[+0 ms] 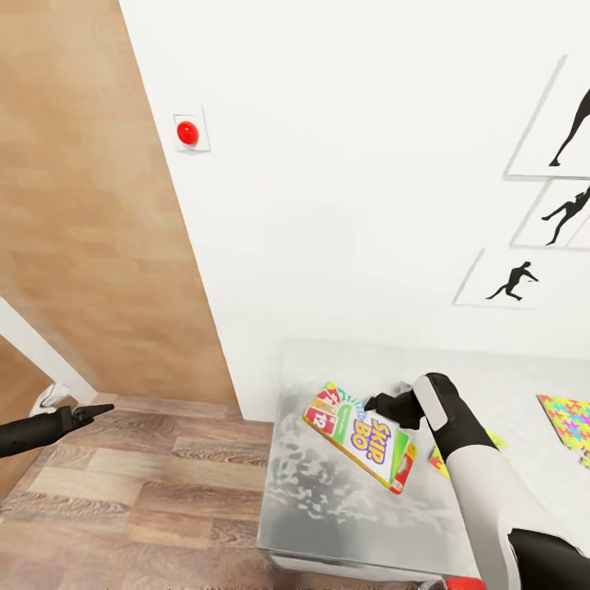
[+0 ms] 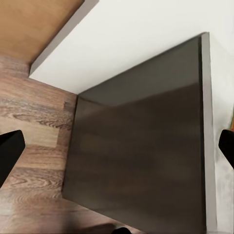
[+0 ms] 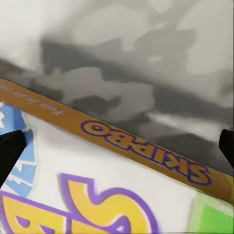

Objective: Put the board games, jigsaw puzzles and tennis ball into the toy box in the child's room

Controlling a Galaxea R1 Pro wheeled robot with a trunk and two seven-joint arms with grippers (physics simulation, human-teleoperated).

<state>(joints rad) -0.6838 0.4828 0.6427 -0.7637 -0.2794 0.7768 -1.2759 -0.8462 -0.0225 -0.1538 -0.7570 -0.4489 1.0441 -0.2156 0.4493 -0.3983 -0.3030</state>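
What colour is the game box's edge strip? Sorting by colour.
Orange, on the game box; right wrist view shows it best.

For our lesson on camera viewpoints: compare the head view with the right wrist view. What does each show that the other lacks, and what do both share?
Head view alone: the red button on the wall, silhouette prints, wood floor, a puzzle and the left gripper.
Right wrist view alone: the box's orange edge with its lettering close up.
Both: the Skip-Bo box held by the right gripper over the table.

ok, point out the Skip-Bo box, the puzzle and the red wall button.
Skip-Bo box (image 1: 365, 434): head view, middle of its printed cover.
Puzzle (image 1: 569, 419): head view, its patterned face on the table.
Red button (image 1: 188, 132): head view, centre of the knob.
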